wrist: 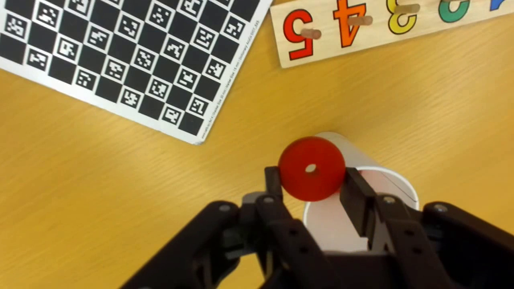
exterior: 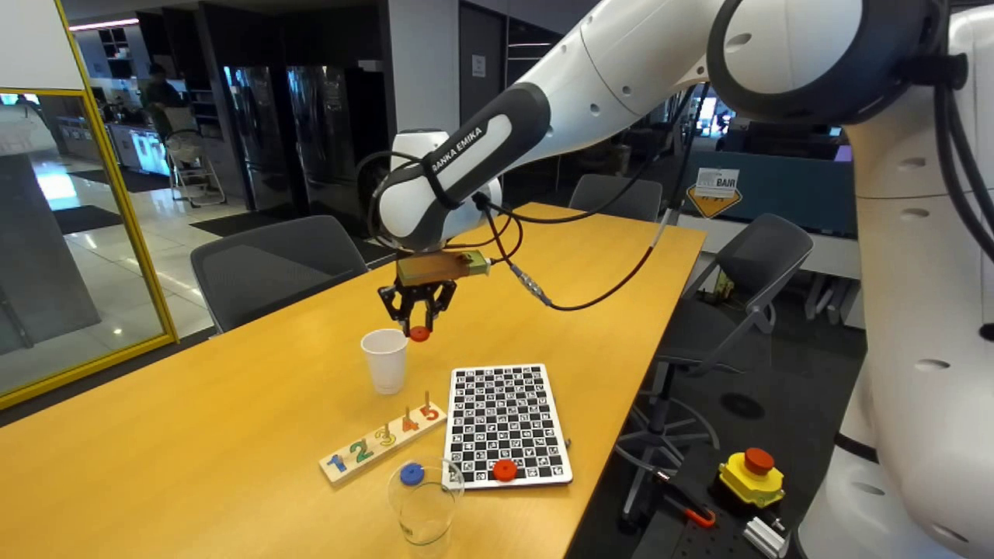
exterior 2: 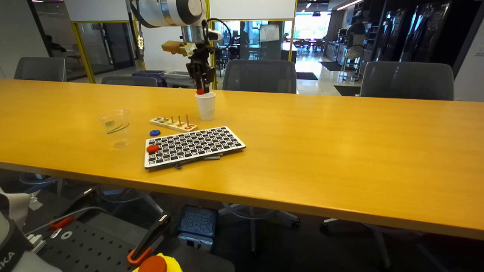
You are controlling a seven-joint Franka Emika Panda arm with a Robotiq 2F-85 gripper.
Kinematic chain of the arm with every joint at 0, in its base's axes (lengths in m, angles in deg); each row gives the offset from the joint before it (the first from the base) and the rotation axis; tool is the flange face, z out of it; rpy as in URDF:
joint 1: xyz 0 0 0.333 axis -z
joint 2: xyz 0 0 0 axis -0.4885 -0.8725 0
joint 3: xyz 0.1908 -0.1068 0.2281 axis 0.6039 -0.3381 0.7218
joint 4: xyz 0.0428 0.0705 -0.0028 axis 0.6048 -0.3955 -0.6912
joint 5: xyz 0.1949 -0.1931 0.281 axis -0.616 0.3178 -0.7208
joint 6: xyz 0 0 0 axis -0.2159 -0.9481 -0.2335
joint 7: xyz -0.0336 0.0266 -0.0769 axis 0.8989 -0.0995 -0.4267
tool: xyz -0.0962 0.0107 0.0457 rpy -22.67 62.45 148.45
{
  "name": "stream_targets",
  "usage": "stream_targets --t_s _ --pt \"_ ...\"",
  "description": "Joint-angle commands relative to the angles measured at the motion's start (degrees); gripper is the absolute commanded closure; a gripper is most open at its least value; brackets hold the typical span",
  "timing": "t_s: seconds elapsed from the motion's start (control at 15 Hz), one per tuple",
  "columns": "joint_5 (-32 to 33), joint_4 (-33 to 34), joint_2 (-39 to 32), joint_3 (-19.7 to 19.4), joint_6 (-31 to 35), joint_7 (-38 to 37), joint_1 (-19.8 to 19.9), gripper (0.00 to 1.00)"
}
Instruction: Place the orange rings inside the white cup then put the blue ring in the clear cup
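Note:
My gripper [wrist: 313, 176] is shut on an orange ring [wrist: 305, 152], pinched flat between its fingertips. In an exterior view the held ring [exterior: 419, 334] is beside the white cup's rim, at about rim height. The white cup [exterior: 386, 361] stands upright; it also shows in the wrist view [wrist: 333, 224], partly behind the ring and fingers. Its bottom is hidden. A second orange ring [exterior 2: 152, 148] lies on the checkered board. The blue ring [exterior 2: 154, 132] lies flat on the table. The clear cup [exterior 2: 115, 126] stands upright near it. The blue ring and clear cup are outside the wrist view.
A checkered marker board [exterior: 505, 419] lies near the white cup. A wooden number strip with upright pegs [exterior: 384, 442] lies between the white cup and the clear cup. The table's edge [exterior 2: 264, 196] runs beyond the board. Chairs [exterior 2: 259, 75] stand around the table.

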Motion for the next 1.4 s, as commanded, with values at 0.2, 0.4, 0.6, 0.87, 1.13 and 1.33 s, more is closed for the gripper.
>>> stream_targets --t_s 0.2,0.4,0.6,0.87,1.13,1.33 --pt "0.47 13.31 -8.89 0.54 -4.2 -0.44 -0.89 0.76" --pt "0.29 17.66 -11.89 0.42 -5.8 -0.07 -1.01 0.76" --pt "-0.02 21.04 -14.2 0.33 -7.27 0.18 -0.84 0.76" --pt "-0.42 23.18 -15.59 0.29 -9.44 0.17 -0.72 0.19" --pt "-0.29 18.61 -12.03 0.06 -9.28 -0.63 -0.97 0.0" --pt "0.24 12.5 -7.95 -0.24 -7.54 -1.89 -1.53 0.0"
